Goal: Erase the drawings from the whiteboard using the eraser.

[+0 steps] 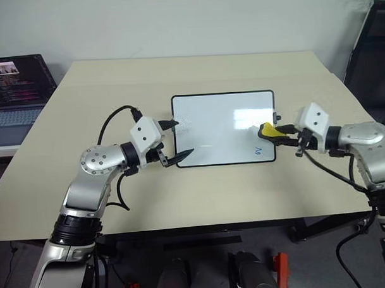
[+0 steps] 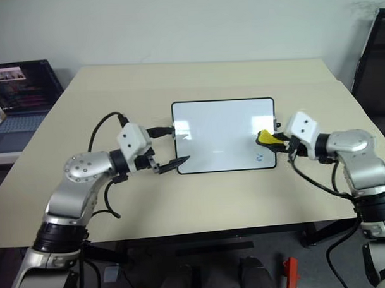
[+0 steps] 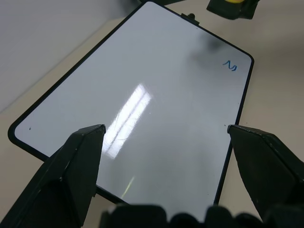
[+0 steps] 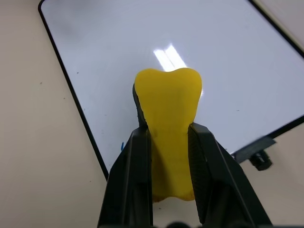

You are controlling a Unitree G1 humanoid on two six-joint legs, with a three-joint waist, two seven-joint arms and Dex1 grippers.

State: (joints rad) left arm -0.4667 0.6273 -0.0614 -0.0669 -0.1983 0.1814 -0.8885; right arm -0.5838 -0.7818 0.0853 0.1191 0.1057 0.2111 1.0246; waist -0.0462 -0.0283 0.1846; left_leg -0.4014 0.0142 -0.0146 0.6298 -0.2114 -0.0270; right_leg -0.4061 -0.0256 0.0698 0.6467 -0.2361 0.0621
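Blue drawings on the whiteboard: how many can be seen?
1: a blue zigzag near the whiteboard's corner, just below the eraser. The eraser may hide others.

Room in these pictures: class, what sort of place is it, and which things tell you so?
Probably an office or lab workspace: a plain beige table against a bare wall, an open laptop showing lines of code, and a small whiteboard lying flat.

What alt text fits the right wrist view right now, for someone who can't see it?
The right gripper is shut on the yellow eraser, holding it over the whiteboard. The board's black-framed edge runs diagonally across the beige table.
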